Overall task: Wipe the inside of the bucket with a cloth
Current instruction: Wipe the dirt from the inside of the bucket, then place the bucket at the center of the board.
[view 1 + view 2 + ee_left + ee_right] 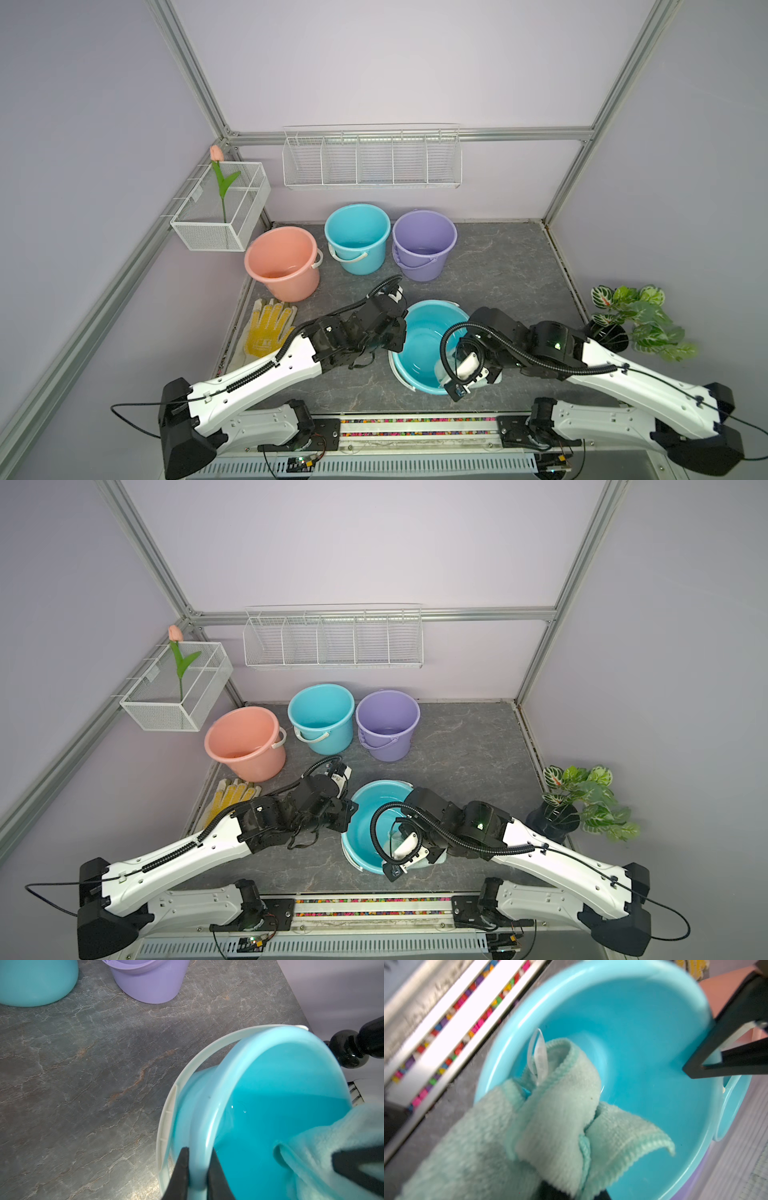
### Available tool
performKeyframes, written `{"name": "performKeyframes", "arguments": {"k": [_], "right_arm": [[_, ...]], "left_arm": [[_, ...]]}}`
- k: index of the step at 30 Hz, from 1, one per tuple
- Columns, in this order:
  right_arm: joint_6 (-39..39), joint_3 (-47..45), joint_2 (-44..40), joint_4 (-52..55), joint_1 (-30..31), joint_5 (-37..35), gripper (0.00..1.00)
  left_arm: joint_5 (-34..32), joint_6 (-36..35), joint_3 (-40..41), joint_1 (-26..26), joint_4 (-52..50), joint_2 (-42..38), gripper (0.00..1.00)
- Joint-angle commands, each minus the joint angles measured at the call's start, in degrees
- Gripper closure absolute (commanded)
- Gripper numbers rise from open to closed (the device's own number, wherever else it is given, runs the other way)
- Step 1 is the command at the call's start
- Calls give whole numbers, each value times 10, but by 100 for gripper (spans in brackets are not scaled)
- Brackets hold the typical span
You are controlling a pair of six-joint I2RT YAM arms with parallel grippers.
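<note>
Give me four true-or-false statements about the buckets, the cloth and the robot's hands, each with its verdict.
1. The left hand is clamped on the rim of the front blue bucket. True.
2. The right hand holds the glove. False: it holds the cloth; the glove lies on the table near the pink bucket.
3. The cloth lies flat on the table. False: it is bunched inside the front blue bucket.
4. Three more buckets stand behind that bucket. True: the pink bucket, a rear blue bucket and a purple bucket.

Teal bucket [419, 349], left arm [266, 368], right arm [598, 365]
</note>
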State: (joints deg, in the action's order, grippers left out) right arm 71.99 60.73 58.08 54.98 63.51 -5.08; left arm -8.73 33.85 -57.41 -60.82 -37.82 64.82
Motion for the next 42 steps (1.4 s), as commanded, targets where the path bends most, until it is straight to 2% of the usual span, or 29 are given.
{"name": "performKeyframes", "arguments": {"k": [1, 3, 5, 8, 10, 13, 15, 21, 26, 30, 36, 42], "right_arm": [[-160, -36, -24, -105, 3, 132, 93], [-232, -61, -39, -185, 4, 147, 93], [-317, -87, -59, -276, 5, 126, 93], [-442, -126, -90, -392, 6, 14, 93], [-498, -130, -108, -433, 7, -92, 93], [-549, -109, -119, -458, 6, -277, 93], [-552, -77, -114, -461, 4, -374, 93], [-553, 10, -68, -421, -12, -544, 93], [-573, 52, -55, -393, -19, -590, 93], [-579, 73, -66, -396, -20, -621, 93], [-599, 92, -77, -364, -20, -625, 93], [-606, 100, -88, -336, -19, -648, 93]], "left_arm": [[-10, 17, 3, -2, 26, -12, 100], [-16, 27, 5, -1, 28, -9, 100], [-19, 39, 5, 4, 28, -5, 100], [-16, 59, 7, 19, 31, 3, 100], [-2, 62, 5, 34, 41, 11, 100], [23, 68, -2, 55, 58, 31, 100], [41, 71, -13, 66, 70, 51, 100], [69, 65, -106, 74, 79, 152, 100], [78, 60, -238, 79, 62, 267, 100], [98, 59, -379, 92, 33, 380, 100], [161, 46, -602, 106, 12, 553, 100], [176, 46, -807, 107, -20, 695, 100]]}}
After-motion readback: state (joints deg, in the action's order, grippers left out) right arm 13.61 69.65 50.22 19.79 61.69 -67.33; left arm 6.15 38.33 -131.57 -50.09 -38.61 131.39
